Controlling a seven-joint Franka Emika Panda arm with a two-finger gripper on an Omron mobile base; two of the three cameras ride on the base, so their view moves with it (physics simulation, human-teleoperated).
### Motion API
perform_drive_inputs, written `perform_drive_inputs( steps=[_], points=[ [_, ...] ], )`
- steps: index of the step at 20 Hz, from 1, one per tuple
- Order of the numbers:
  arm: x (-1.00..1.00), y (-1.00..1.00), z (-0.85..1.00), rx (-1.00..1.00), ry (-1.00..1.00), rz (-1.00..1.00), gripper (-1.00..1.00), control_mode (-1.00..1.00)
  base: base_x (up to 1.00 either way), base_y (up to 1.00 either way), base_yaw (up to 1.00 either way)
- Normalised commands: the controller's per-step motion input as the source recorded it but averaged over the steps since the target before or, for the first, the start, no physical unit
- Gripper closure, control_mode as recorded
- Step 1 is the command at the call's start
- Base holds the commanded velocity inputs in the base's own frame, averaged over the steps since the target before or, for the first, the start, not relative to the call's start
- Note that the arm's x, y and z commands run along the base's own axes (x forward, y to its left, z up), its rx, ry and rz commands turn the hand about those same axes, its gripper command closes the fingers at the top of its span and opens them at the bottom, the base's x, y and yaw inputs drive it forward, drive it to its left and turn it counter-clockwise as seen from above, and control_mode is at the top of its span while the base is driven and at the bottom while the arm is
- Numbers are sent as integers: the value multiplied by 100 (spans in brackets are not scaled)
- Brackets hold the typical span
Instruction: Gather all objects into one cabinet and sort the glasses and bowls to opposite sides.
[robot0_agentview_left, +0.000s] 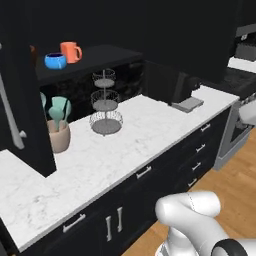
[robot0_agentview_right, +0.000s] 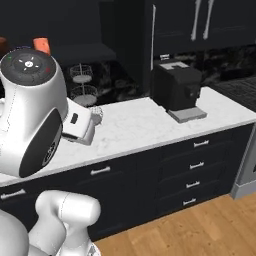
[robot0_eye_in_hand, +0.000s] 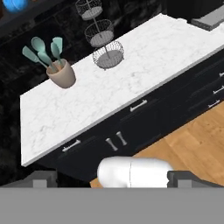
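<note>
The gripper (robot0_eye_in_hand: 111, 183) stands with its jaws spread to full width and nothing between them, held back from the marble counter (robot0_eye_in_hand: 144, 57) and looking down over its front edge and the black drawer fronts below. On the counter, well apart from the gripper, stand the beige utensil pot (robot0_eye_in_hand: 61, 74) with teal spoons and, just beside it, the tiered wire basket stand (robot0_eye_in_hand: 103, 43) (neither belongs to the task). Farther out, in the left base view, the tall black cabinet door (robot0_agentview_left: 22, 95) hangs open, and on the shelf behind it the small blue bowl (robot0_agentview_left: 55, 61) sits just beside an orange mug (robot0_agentview_left: 70, 51). The mug is judged light, rigid and breakable; its glossy wall may slip, so the body across its width offers a surer hold than the thin handle. The blue bowl, equally smooth and fragile, is best pinched at the rim.
</note>
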Motion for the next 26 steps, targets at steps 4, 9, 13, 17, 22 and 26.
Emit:
perform_drive_inputs(
  steps=[4, 9, 13, 17, 22, 26],
  points=[
    [0, 0, 0, 0, 0, 0, -100, 100, -21, -34, -34],
    [0, 0, 0, 0, 0, 0, -100, 100, -19, -29, -35],
    [0, 0, 0, 0, 0, 0, -100, 100, -21, -31, -32],
    [0, 0, 0, 0, 0, 0, -100, 100, -17, -32, -32],
    [0, 0, 0, 0, 0, 0, -100, 100, -14, -33, -30],
    [0, 0, 0, 0, 0, 0, -100, 100, -13, -32, -31]
  ],
)
